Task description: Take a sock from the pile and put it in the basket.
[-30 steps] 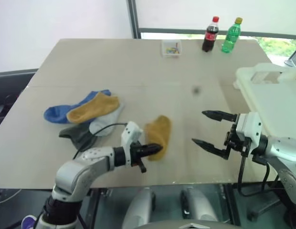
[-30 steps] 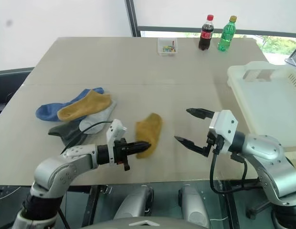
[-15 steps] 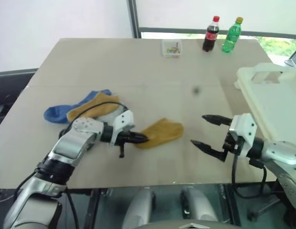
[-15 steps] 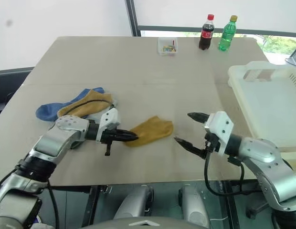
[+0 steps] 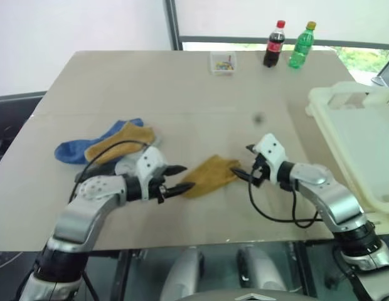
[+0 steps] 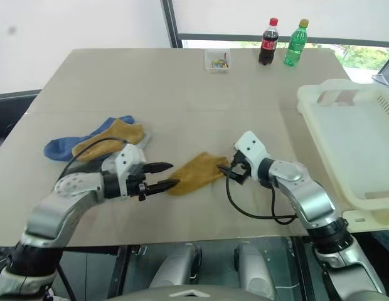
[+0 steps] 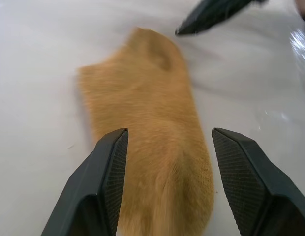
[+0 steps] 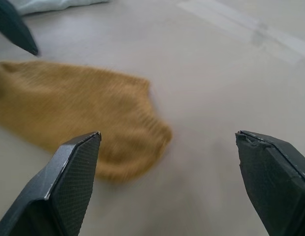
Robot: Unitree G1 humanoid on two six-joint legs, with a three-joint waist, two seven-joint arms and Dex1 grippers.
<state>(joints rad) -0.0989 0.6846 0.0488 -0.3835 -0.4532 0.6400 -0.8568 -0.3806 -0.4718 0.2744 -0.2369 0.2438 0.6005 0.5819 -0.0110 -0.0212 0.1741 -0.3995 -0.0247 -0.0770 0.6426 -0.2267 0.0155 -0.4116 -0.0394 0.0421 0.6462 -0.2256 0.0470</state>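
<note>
1. Left end effector (image 6: pixel 162 175): low over the worktop (image 6: pixel 182 81), pointing at one end of a mustard sock (image 6: pixel 194 172), fingers (image 7: pixel 106 177) spread to either side of it, released.
2. Right end effector (image 5: pixel 245 164): reaching in from the opposite side toward the sock's other end, fingers (image 8: pixel 74 172) wide apart, gripping nothing.
3. Sock: flat on the worktop between the two end effectors.
4. Pile (image 6: pixel 94 145): near the worktop's left edge.
5. Basket (image 6: pixel 351 138): at the far right, well apart from the sock.

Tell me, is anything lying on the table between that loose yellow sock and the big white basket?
Nothing visible blocks the way. The mustard sock lies flat mid-table, the right gripper open at its near end. Between there and the basket is bare table.
</note>
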